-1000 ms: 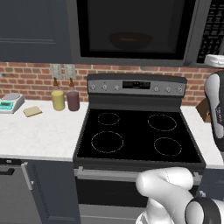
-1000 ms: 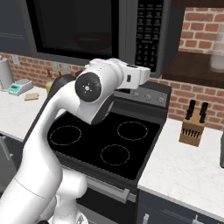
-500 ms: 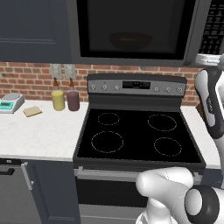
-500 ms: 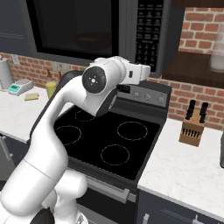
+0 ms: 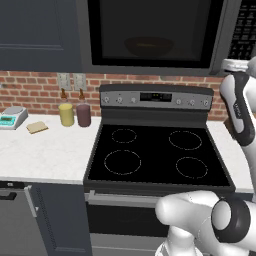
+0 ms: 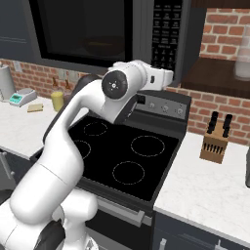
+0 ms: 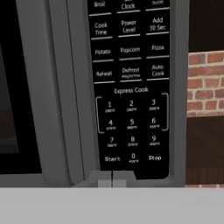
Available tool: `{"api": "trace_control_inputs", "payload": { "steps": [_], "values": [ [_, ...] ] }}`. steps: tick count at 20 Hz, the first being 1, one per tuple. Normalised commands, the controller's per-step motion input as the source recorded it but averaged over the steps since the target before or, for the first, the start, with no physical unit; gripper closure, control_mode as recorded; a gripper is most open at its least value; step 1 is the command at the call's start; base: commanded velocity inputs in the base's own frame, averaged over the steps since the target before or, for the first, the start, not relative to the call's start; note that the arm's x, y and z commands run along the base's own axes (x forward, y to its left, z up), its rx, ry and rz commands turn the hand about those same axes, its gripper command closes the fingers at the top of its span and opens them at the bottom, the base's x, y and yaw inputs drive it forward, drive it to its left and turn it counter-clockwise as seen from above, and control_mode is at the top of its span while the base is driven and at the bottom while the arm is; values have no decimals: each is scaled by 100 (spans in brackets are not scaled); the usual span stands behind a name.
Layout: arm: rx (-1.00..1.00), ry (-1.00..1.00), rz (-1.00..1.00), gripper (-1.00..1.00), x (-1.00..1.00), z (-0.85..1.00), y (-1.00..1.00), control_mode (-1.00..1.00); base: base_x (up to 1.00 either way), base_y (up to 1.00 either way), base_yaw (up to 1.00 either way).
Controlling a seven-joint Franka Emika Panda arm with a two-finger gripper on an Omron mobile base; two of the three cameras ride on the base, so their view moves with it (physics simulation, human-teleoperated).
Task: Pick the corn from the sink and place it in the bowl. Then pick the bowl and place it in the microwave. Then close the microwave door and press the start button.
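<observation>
With the bowl (image 5: 148, 46) behind the closed microwave door (image 5: 150, 32), the clenched, empty gripper (image 7: 112, 183) sits just below the Start button (image 7: 112, 159), unpressed.

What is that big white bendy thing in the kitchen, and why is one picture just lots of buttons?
The white bendy thing is a robot arm. Two cameras ride behind it, one on each side, looking over the black stove. The third camera sits on its hand, called the end effector, which is shut and holds nothing. It points at the black button panel of the large dark grey microwave, near the Start button. The microwave door is closed, and behind its dark window you can dimly see a reddish-brown bowl. On the white counter stand a yellow cup, a dark purple cup and a small scale.
</observation>
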Motion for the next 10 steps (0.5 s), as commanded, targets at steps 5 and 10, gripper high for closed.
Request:
{"api": "trace_control_inputs", "payload": {
  "steps": [5, 10],
  "values": [
    [0, 0, 0, 100, 17, -1, -10, -100, 0, 0, 0],
    [0, 0, 0, 100, 18, -11, 0, -100, 0, 0, 0]
  ]
}}
